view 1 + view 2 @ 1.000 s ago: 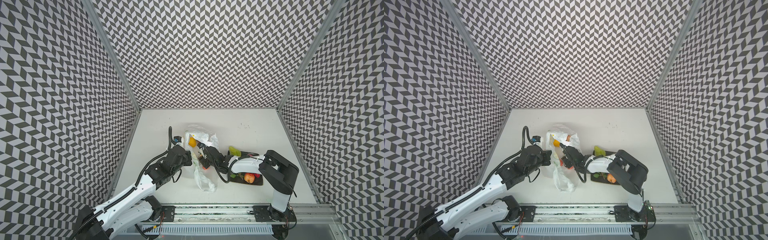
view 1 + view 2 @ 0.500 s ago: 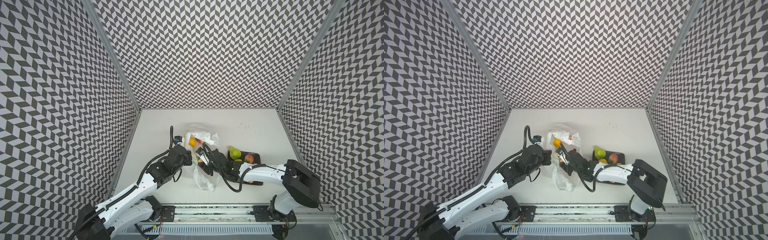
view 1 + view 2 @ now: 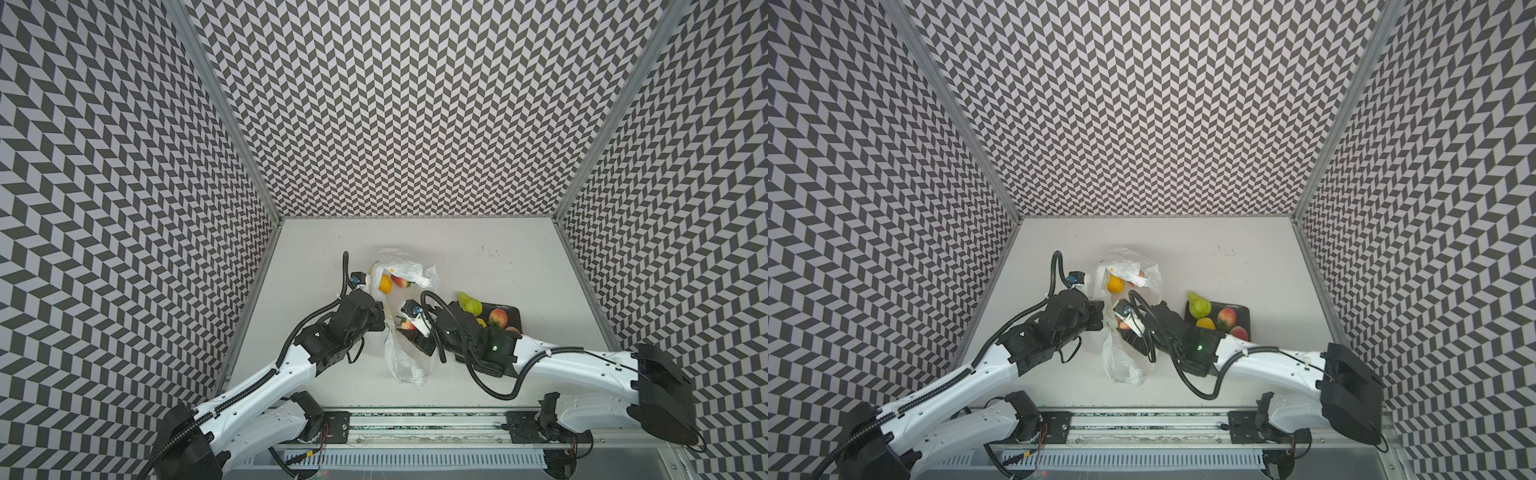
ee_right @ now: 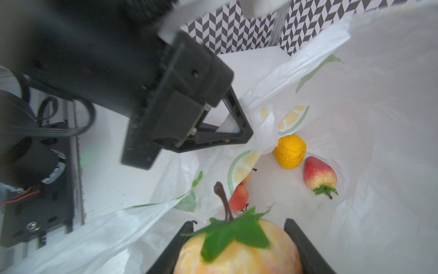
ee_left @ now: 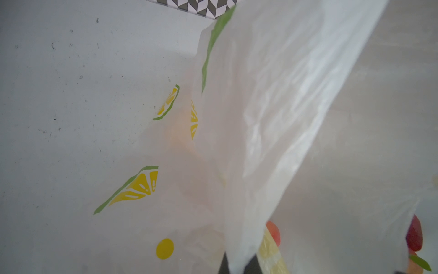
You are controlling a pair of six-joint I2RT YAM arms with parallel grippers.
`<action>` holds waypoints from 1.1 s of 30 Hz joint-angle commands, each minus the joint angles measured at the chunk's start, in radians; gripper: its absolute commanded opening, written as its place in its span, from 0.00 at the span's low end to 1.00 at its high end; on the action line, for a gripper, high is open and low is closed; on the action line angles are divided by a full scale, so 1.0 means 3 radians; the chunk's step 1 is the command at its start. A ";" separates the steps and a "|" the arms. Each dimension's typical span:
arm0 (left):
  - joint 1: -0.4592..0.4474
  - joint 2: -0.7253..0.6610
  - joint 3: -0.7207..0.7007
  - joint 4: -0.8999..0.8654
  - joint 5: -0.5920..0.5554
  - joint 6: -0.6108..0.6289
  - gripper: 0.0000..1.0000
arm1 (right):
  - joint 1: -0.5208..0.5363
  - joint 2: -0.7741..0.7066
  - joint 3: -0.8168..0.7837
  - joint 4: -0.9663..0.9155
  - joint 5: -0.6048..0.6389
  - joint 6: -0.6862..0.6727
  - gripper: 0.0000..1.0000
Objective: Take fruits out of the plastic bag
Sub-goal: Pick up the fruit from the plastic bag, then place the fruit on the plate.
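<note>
The plastic bag [image 3: 405,365] [image 3: 1121,368] lies crumpled mid-table, white with lemon-slice prints. My left gripper [image 3: 381,316] [image 5: 239,263] is shut on a fold of the bag's edge and holds its mouth up. My right gripper [image 3: 409,329] [image 4: 239,223] reaches into that mouth, shut on a yellow-pink apple [image 4: 237,256] with a green leaf and a brown stem. Deeper in the bag lie a lemon [image 4: 289,151] [image 3: 385,284], a red-yellow fruit [image 4: 318,174] and small red pieces [image 4: 239,197]. The left gripper's fingers [image 4: 237,118] pinch the plastic close by.
A dark square plate [image 3: 514,312] [image 3: 1244,309] stands right of the bag, holding a green pear [image 3: 469,303], a peach [image 3: 497,318] and other fruits. My right forearm passes just in front of it. Patterned walls enclose three sides; a rail runs along the front.
My right arm has risen and drawn its elbow back to the right, uncovering the plate. Its gripper has drawn slightly toward the front with the apple. The left arm keeps hold of the bag.
</note>
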 commanded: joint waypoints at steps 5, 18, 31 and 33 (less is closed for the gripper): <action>-0.0014 -0.0041 0.0005 0.0042 -0.0037 -0.0025 0.00 | 0.0199 -0.0626 -0.0084 -0.0470 -0.0068 0.0317 0.29; -0.0014 -0.0032 -0.0067 0.0103 -0.0037 -0.0101 0.00 | 0.0219 -0.1616 -0.0249 -0.1354 0.0645 0.1912 0.28; -0.0013 -0.0046 -0.0094 0.0037 -0.0027 -0.0174 0.00 | -0.0993 -0.1523 -0.0435 -0.2069 0.0762 0.3103 0.28; -0.0011 -0.0066 -0.0110 0.0032 -0.0027 -0.0174 0.00 | -0.1175 -0.1478 -0.0570 -0.1945 0.0738 0.3106 0.28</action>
